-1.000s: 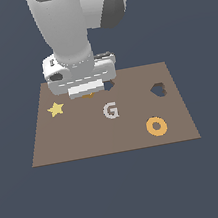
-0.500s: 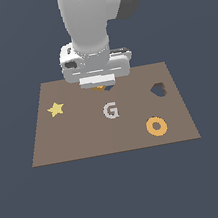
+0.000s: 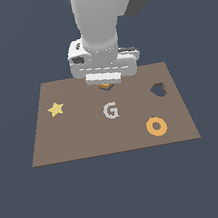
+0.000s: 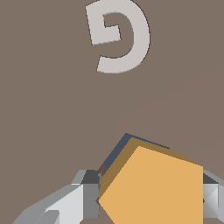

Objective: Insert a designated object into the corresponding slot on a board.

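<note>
The orange pentagon block (image 4: 153, 188) sits between my gripper's (image 4: 151, 197) fingers (image 4: 83, 197), which are shut on its sides. A dark edge of the pentagon slot (image 4: 114, 153) shows just beside and under the block, so the block hangs over it, slightly offset. In the exterior view the gripper (image 3: 105, 83) is low over the back middle of the brown board (image 3: 86, 140), and only a sliver of the orange block (image 3: 105, 86) shows under the hand. The slot itself is mostly hidden there.
On the board lie a yellow star (image 3: 56, 109) at the exterior view's left, a pale grey letter G (image 3: 111, 111) in the middle, a dark heart-shaped hole (image 3: 158, 90) at the right and an orange ring (image 3: 156, 126) at the front right.
The arm has travelled toward the exterior view's right along the board's back edge, carrying the orange block, and now stands behind the letter G.
</note>
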